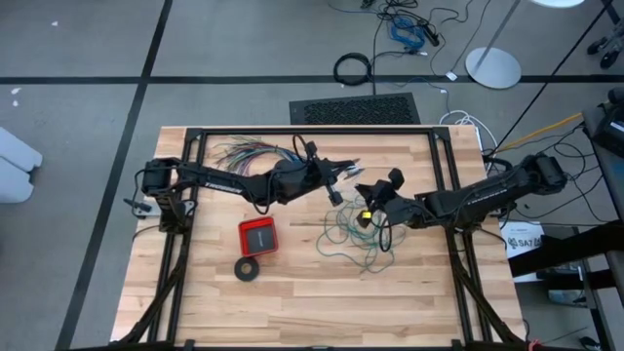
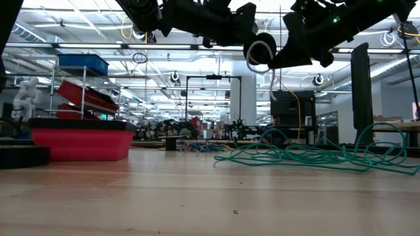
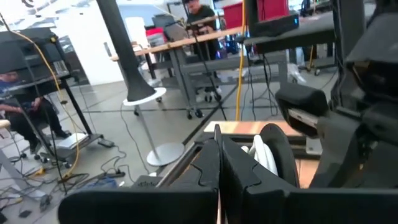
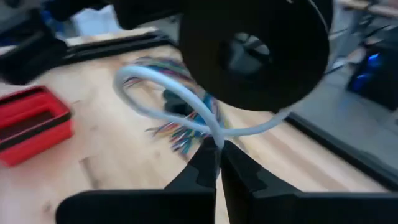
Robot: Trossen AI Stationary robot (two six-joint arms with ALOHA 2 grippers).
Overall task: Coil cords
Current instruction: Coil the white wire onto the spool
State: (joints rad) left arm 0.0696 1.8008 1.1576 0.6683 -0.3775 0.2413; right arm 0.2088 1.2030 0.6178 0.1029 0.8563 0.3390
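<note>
1. The left gripper (image 1: 336, 192) is hanging above the middle of the table (image 1: 195, 292), its fingers pressed together on the white cord (image 2: 260, 51), which is looping up between the two arms.
2. The right gripper (image 1: 369, 207) is hovering just beside it, jaws also pinched shut on the same white cord, right next to the cord's black round piece (image 4: 255, 50).
3. The teal-green wire (image 1: 353, 239) is lying in a loose tangle on the wood directly below and in front of both grippers, not held by either.
4. A red tray (image 1: 258, 236) is sitting to the left of the tangle, with a black tape-like ring (image 1: 248, 268) just in front of it.
5. A fanned bundle of coloured wires (image 1: 249, 152) is spreading across the back of the table beside the left arm.
6. The two arms are crowding each other over the tangle, blocking much of the white cord from above.
</note>
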